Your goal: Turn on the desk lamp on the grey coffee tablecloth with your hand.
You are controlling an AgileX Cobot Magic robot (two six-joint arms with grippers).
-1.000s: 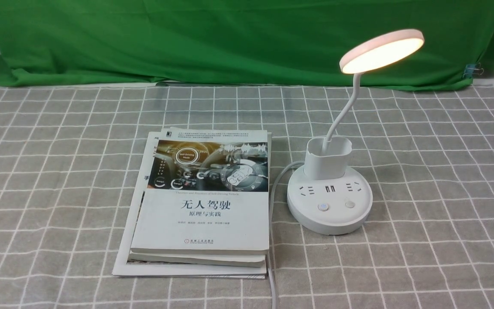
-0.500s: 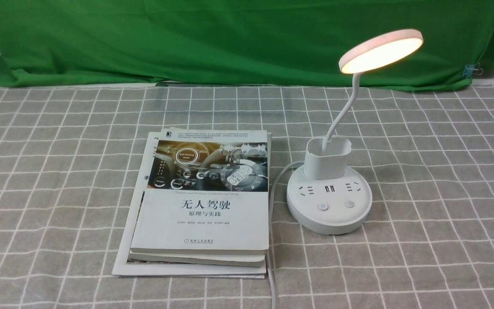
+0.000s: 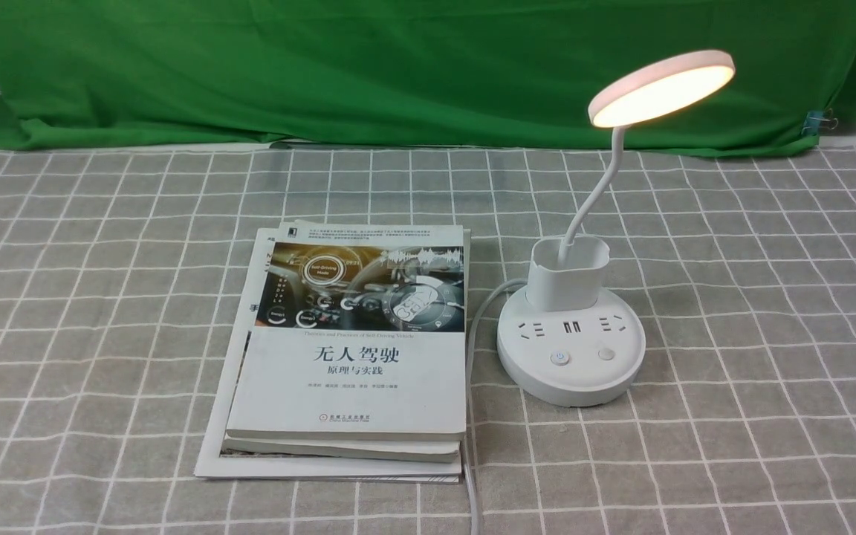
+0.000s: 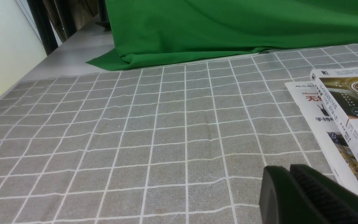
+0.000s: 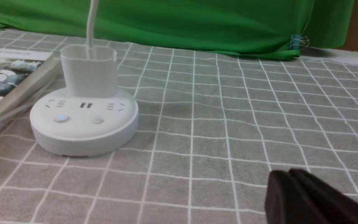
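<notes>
Lamp [image 3: 571, 327] is lit, task judged done; right gripper [image 5: 291, 183], pressed together, is parked well clear of it; no further press needed.

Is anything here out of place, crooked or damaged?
Nothing looks damaged or spilled. The books are stacked slightly askew, the lower ones sticking out at the left. The lamp stands upright on the tablecloth, its head glowing.

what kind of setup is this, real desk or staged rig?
Likely a staged lab tabletop: a plain green backdrop cloth clipped behind, a grey grid-patterned tablecloth, and props set out on it, a lit white desk lamp beside stacked paperback books.
</notes>
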